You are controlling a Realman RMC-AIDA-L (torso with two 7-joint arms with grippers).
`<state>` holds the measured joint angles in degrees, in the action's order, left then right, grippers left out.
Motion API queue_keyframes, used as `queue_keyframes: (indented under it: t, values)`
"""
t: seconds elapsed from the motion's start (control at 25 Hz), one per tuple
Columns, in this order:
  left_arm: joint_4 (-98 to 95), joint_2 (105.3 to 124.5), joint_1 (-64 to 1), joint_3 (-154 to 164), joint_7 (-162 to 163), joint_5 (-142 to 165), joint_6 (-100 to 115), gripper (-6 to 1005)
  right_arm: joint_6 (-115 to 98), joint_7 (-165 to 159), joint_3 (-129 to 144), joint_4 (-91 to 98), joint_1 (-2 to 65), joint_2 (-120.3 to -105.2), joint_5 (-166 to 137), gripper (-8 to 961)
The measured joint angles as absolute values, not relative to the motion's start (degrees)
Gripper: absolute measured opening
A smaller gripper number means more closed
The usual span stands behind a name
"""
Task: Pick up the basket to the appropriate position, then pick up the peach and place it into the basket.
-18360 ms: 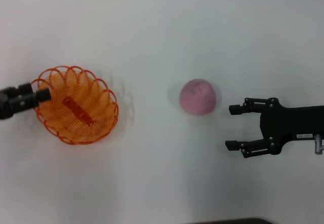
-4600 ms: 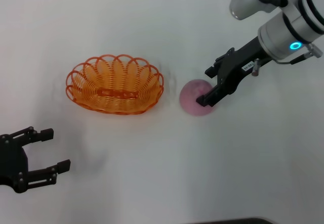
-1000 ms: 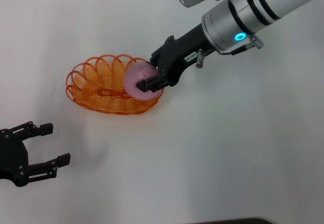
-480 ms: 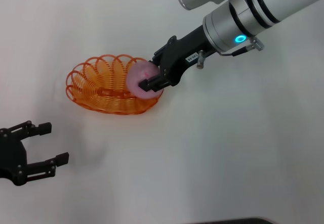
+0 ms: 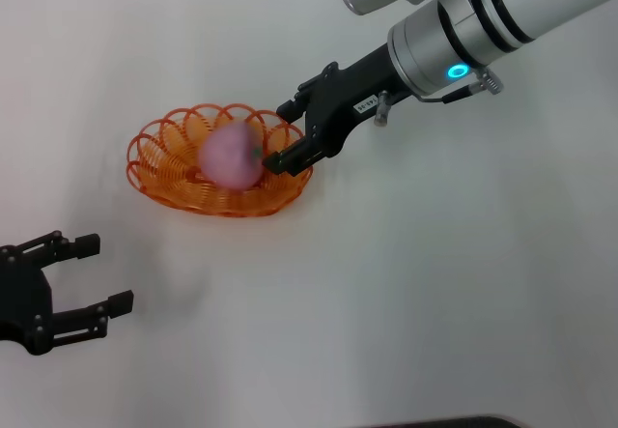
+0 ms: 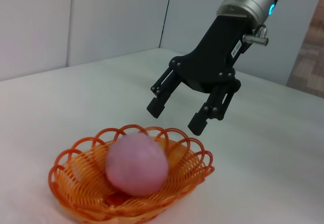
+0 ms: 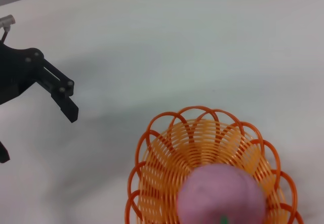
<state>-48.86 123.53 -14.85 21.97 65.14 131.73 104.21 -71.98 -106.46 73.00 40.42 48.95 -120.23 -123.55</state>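
I see the peach (image 5: 230,156) lying in the basket (image 5: 159,179), just left of my spread, empty right pincer (image 5: 287,138); left pincer (image 5: 97,274) open, parked well apart.

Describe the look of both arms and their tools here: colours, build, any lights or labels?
The right arm is silver-grey with black bands and a glowing cyan ring light; its right tool is matte black with linked bar fingers and a small white label, plus a metal stub at the wrist. The left tool is the same black linkage design.
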Motion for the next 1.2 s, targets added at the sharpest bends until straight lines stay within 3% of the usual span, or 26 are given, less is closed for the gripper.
queue_keyframes:
  t: [0.04, 0.36, 0.76, 1.2]
  values:
    - [-48.9, 123.53, -14.9, 22.0, 65.1, 131.7, 104.2, 841, -72.0, -106.4, 73.0, 40.4, 49.0, -120.23, -123.5, 808]
    - [-48.9, 123.59, -14.9, 22.0, 65.1, 131.7, 104.2, 841, -73.0, -104.3, 72.9, 41.3, 47.7, -120.03, -122.5, 800]
    - [-48.9, 123.53, -14.9, 21.9, 65.2, 131.7, 104.2, 840, -82.9, -95.4, 67.4, 54.8, 32.1, -119.55, -117.5, 797]
    - [-48.8, 123.68, -15.0, 21.4, 66.4, 131.5, 105.5, 840, -91.8, -79.5, 54.1, 53.5, 21.5, -119.59, -111.6, 798]
